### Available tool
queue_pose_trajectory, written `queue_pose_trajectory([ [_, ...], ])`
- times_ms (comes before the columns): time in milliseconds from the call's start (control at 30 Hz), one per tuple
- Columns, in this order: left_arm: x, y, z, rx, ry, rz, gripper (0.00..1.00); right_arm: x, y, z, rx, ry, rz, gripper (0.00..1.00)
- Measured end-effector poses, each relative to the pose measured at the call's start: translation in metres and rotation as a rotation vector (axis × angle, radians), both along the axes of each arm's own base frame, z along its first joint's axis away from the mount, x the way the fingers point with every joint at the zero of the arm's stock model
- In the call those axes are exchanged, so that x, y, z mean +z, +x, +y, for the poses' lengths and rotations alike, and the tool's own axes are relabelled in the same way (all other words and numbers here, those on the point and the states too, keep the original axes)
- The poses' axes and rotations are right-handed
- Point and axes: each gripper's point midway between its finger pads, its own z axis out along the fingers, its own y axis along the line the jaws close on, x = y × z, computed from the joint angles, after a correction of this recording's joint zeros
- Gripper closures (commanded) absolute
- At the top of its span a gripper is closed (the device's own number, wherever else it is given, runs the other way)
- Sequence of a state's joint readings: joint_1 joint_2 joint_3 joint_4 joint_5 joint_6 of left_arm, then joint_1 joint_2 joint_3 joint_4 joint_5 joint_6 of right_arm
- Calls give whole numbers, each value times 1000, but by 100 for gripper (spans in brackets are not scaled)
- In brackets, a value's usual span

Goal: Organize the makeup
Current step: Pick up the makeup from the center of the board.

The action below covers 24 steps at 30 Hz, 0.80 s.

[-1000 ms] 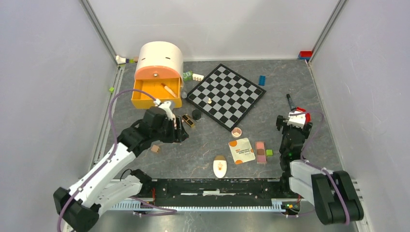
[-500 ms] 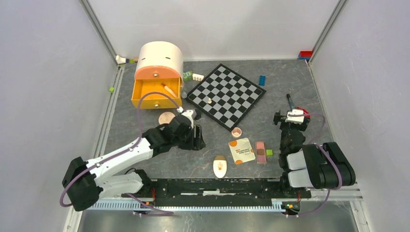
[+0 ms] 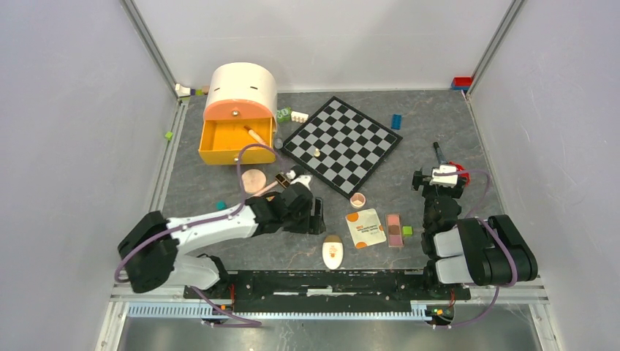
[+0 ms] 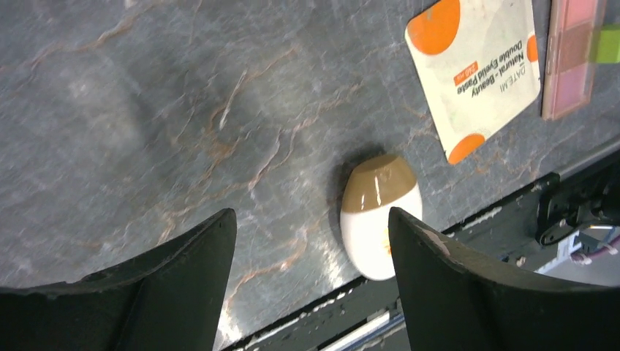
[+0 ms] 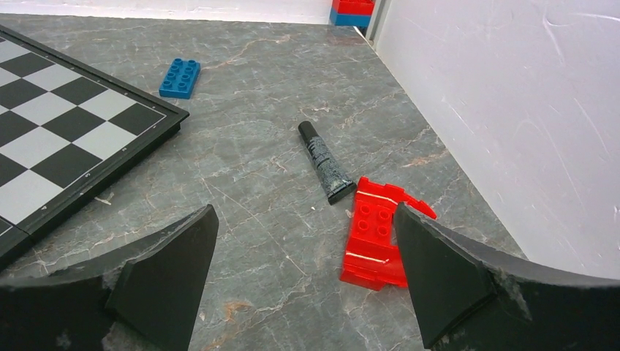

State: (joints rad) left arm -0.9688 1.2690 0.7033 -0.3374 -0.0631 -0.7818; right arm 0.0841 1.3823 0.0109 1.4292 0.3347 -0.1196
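Observation:
My left gripper [image 3: 316, 216] hangs open and empty over the near middle of the table. In the left wrist view its jaws [image 4: 313, 219] stand wide apart, and the cream oval [image 4: 379, 216] lies beside the right finger, untouched. The white-orange sachet [image 3: 365, 227] and the pink-brown blush palette [image 3: 394, 229] lie to the right of it. A round peach compact [image 3: 253, 180] rests behind the left arm. A brush [image 3: 255, 135] lies in the open orange drawer [image 3: 219, 155]. My right gripper [image 5: 305, 210] is open near a black tube [image 5: 325, 161].
The chessboard [image 3: 342, 145] takes up the middle back. A red brick [image 5: 376, 234] lies by my right finger. A blue brick [image 3: 395, 121], a green cube [image 3: 407, 230] and a teal cube [image 3: 220, 205] are scattered about. Walls close in left, right and back.
My left arm swung from the drawer rightward and toward the near edge, uncovering the peach compact, and its jaws widened. The right arm folded back early on, then stayed still.

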Motion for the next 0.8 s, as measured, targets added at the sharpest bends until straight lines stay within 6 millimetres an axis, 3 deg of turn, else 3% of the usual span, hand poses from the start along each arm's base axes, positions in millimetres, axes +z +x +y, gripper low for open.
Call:
queue_pose_trajectory([
  [167, -6, 18, -28, -21, 43, 8, 18, -1, 0, 0, 3, -3, 3, 2],
  [633, 24, 88, -100, -98, 117, -128, 16, -1, 0, 1, 6, -3, 3, 3],
  [800, 30, 95, -101, -111, 154, -146, 16, -1, 0, 1, 7, -3, 3, 3],
])
